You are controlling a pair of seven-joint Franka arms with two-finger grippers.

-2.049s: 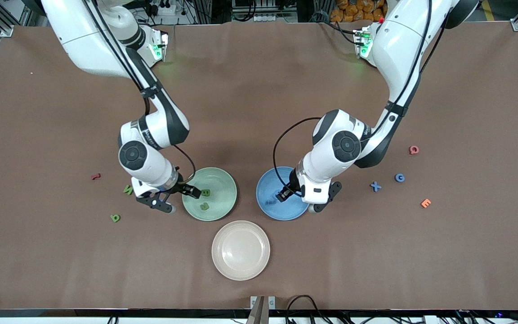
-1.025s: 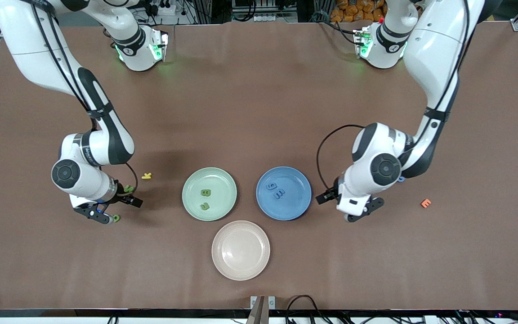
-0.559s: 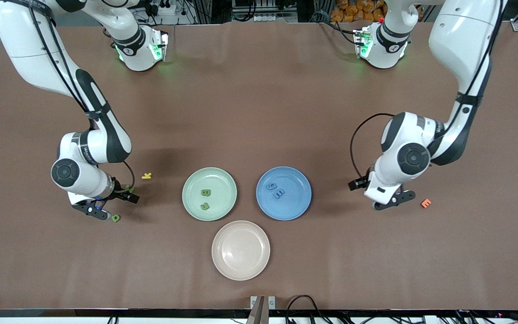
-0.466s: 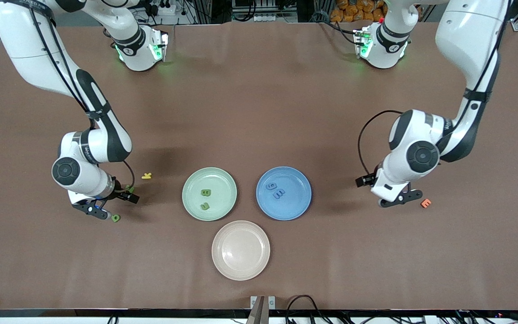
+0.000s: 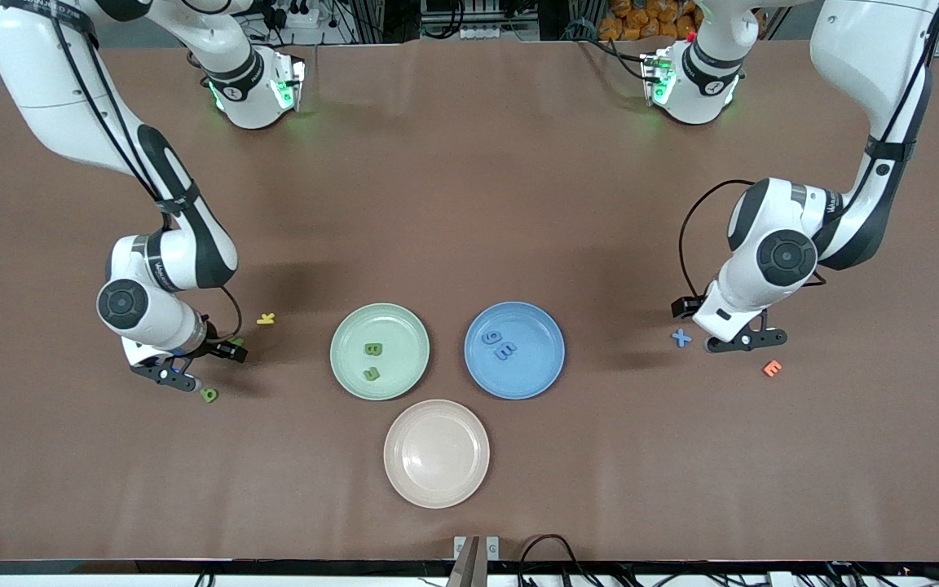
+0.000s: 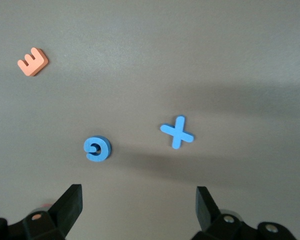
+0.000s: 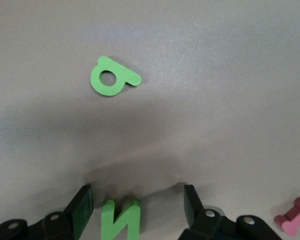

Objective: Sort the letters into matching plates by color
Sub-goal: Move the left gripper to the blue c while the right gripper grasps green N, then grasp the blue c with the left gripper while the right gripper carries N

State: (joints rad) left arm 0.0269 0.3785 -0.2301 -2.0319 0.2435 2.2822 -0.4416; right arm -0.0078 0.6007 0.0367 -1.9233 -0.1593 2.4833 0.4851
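The pale green plate [image 5: 404, 330] holds two green letters [image 5: 372, 360]. The blue plate [image 5: 539, 367] beside it holds two blue letters [image 5: 500, 344]. My right gripper [image 5: 200, 364] is open toward the right arm's end of the table. In the right wrist view its fingers [image 7: 84, 200] stand either side of a green N [image 7: 120, 220]. A green p-shaped letter [image 5: 209, 395] [image 7: 111, 76] lies just nearer the camera. My left gripper [image 5: 716, 326] [image 6: 139, 200] is open and empty over a blue X [image 5: 681, 337] [image 6: 177, 132] and a blue C [image 6: 97, 148].
A beige plate [image 5: 436, 489] sits nearer the camera than the two coloured plates. A yellow letter [image 5: 266, 319] lies between my right gripper and the green plate. An orange E [image 5: 772, 368] [image 6: 33, 61] lies near my left gripper. A pink letter [image 7: 294, 216] lies near the green N.
Both arms have swung outward from the plates. My left gripper went from the blue plate to the blue X and C. My right gripper went from the green plate to the green N.
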